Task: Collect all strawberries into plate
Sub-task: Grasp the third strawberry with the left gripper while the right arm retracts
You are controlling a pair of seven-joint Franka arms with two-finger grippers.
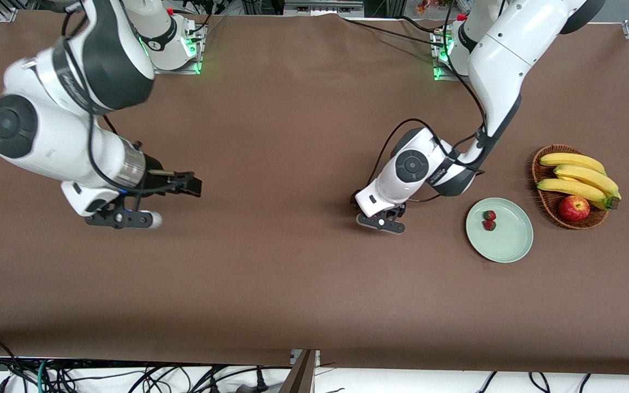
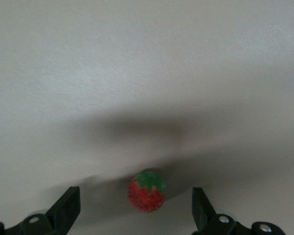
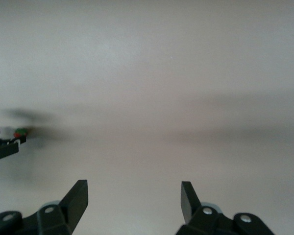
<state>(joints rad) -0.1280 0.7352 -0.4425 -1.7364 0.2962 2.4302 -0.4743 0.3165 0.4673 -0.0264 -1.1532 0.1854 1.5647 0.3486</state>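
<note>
Left gripper (image 2: 136, 213) spread around last strawberry (image 2: 147, 192); soft, light, so we pinch its middle gently.

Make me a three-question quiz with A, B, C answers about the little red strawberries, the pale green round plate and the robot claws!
1. How many tiny red strawberries lie in the pale mint-green round plate?
A one B two C four
2. Where is the third strawberry?
A on the table between the left gripper fingers B in the brown woven basket C in the plate
3. The right gripper is
A holding a banana B open, holding nothing C holding the plate

B: two berries show there.
A: left wrist view shows it.
B: nothing between its fingers.
</note>
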